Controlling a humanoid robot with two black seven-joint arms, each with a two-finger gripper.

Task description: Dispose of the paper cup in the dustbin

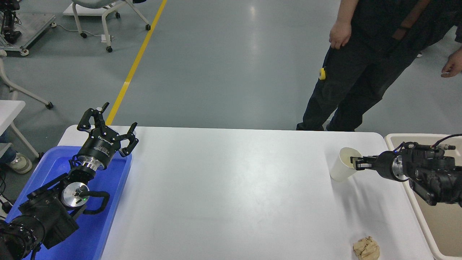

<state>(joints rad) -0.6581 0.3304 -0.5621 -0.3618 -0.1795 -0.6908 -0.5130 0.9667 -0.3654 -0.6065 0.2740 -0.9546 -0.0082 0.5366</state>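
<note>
The paper cup is cream-white and stands at the table's far right, leaning slightly with its mouth towards the right. My right gripper comes in from the right edge and is shut on the cup's rim on the side nearest the arm. The dustbin, beige with a pale rim, stands just off the table's right edge, under the right arm. My left gripper is open and empty, parked above the blue tray at the lower left.
A crumpled tan paper ball lies near the table's front right. A blue tray sits at the left under the left arm. A person in dark clothes stands beyond the far right edge of the table.
</note>
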